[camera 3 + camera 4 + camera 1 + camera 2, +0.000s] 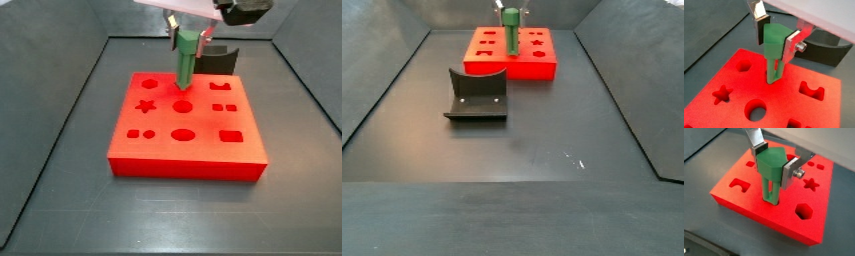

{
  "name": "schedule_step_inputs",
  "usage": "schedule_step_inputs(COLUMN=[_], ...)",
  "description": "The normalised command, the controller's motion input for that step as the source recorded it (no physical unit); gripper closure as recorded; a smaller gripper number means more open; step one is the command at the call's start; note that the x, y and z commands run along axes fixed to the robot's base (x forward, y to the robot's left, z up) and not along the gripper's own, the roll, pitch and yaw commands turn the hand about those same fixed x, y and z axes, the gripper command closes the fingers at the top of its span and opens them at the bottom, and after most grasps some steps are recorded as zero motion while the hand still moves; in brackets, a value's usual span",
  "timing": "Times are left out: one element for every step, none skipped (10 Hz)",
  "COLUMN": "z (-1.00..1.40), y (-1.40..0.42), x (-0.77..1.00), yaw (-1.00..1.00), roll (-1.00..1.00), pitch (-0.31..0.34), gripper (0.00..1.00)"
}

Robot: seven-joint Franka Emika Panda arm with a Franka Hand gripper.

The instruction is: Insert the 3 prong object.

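Note:
The 3 prong object (769,188) is green, with a thick head and slim prongs pointing down. My gripper (774,167) is shut on its head and holds it upright over the red block, near the middle of one edge. The prong tips meet the block's top face and seem to sit in a hole that they hide. It also shows in a wrist view (773,67), where the gripper (776,40) grips its head above the block (724,70). In both side views the object (183,72) (510,32) stands on the block (187,155) (512,66) under the gripper (190,42) (510,12).
The block has several shaped holes, among them a star (811,184), a hexagon (804,211) and an oval (755,110). A dark grey curved holder (476,97) (221,57) stands on the dark floor beside the block. Sloping dark walls enclose the floor.

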Motion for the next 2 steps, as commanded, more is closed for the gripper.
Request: schedule_step_inputs(z=[-0.05, 0.0], y=[0.0, 0.0], x=[-0.16, 0.0], yaw=[-0.06, 0.0], roll=[0.02, 0.0], pitch=[0.0, 0.0], gripper=[1.0, 1.0])
